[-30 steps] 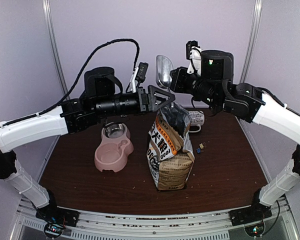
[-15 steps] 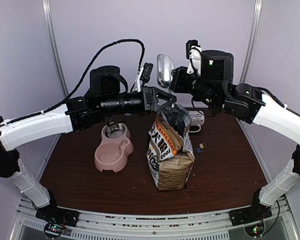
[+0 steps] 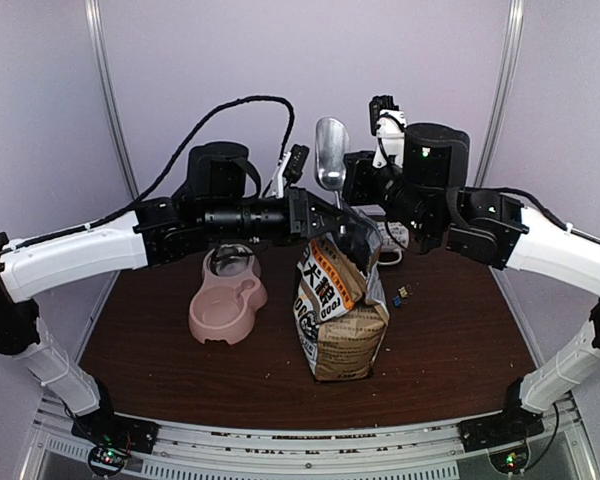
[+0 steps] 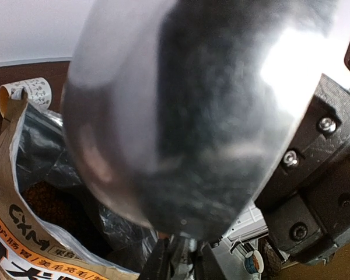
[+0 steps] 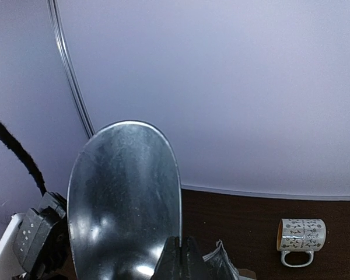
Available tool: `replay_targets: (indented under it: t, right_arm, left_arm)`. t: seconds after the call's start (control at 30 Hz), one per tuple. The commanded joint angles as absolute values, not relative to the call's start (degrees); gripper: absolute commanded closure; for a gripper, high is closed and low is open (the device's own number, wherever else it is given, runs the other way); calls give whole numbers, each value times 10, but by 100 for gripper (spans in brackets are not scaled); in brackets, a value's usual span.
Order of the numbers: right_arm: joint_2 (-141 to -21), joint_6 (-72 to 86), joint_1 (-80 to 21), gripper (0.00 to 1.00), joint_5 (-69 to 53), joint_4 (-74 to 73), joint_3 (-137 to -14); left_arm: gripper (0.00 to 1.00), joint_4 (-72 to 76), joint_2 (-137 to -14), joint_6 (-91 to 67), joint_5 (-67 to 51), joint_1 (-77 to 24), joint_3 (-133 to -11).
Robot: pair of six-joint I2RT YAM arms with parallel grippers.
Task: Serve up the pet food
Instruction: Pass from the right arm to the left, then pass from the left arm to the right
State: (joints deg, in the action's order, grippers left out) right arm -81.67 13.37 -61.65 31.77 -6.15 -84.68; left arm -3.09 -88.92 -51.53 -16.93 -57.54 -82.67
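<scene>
Left gripper pinches the scoop point(image 5: 125, 198) upright above the open bag point(image 3: 342, 310); right gripper sits at the scoop's edge, grip unclear.

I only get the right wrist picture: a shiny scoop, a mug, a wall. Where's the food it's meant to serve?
Observer: In the open dog-food bag standing below the scoop; the left wrist view shows brown kibble inside.
Operator: Where will it go?
Observer: A pink double bowl sits on the table left of the bag.
Operator: Is anything steadying the bag?
Observer: No, the left gripper pinches the scoop's handle.
</scene>
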Motion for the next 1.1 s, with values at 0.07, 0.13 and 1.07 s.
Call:
replay_targets:
  t: [0.07,0.13,1.07]
  right_arm:
    - [-782,118,-623,77,307,-71,-811]
    - [-770,112,-624,57,289,-80,-805]
    - [-742,84,-579,19,-177,-431,-933]
  left_arm:
    - [100,19,-865,-516,-161,-555,-815]
    - [100,10,-855,-511,-158,-549,-809]
    - [100,-537,-710,-65,-341,-483,-795]
